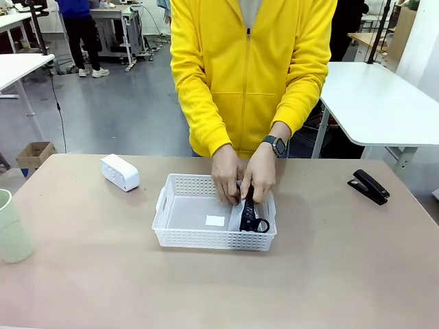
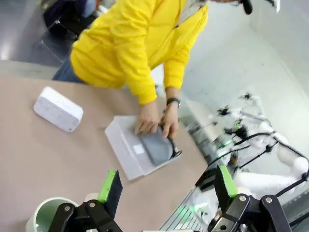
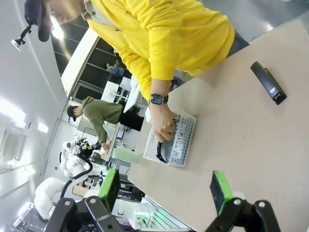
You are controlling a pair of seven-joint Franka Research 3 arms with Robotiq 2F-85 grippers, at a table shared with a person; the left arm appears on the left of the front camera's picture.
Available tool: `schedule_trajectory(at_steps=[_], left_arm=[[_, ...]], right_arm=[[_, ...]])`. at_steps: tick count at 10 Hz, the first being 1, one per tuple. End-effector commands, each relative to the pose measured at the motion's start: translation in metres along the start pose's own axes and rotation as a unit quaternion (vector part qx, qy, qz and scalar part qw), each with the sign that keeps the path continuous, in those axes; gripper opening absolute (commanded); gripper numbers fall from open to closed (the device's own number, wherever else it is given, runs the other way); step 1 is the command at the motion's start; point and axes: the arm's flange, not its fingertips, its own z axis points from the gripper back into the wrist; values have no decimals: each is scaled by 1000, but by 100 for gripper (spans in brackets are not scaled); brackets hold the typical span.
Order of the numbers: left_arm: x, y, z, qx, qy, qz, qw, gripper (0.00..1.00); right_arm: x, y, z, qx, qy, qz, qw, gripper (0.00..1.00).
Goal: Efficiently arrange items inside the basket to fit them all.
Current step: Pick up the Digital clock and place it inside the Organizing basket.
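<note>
The white lattice basket sits mid-table. A person in a yellow hoodie presses both hands on the grey zip pouch in the basket's right end. The small white box lies on the table left of the basket. At the far right lies the black stapler, and the pale green cup stands at the left edge. My left gripper hangs open above the cup, well away from the basket. My right gripper is open and holds nothing, far from the stapler.
A small white label lies on the basket's floor, and its left half is bare. Bare tabletop stretches between the basket and the stapler and along the near edge. Other white tables stand behind the person.
</note>
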Motion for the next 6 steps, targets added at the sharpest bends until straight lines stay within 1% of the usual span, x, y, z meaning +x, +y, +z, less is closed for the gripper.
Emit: schedule_trajectory(at_steps=[1, 2, 3, 4, 5, 6], left_arm=[[30, -35, -31, 87, 114, 2, 990, 100], [48, -47, -57, 120, 175, -9, 977, 100], [63, -52, -76, 154, 207, -11, 966, 100], [77, -55, -100, 195, 245, -14, 950, 100], [88, -53, -129, 241, 290, -22, 926, 100], [95, -48, -158, 291, 324, -20, 900, 100]], right_arm=[[4, 0, 1, 9, -7, 15, 1000, 100], [4, 0, 1, 9, -7, 15, 1000, 100], [4, 0, 1, 9, -7, 15, 1000, 100], [4, 0, 1, 9, -7, 15, 1000, 100], [4, 0, 1, 9, -7, 15, 1000, 100], [4, 0, 1, 9, -7, 15, 1000, 100]])
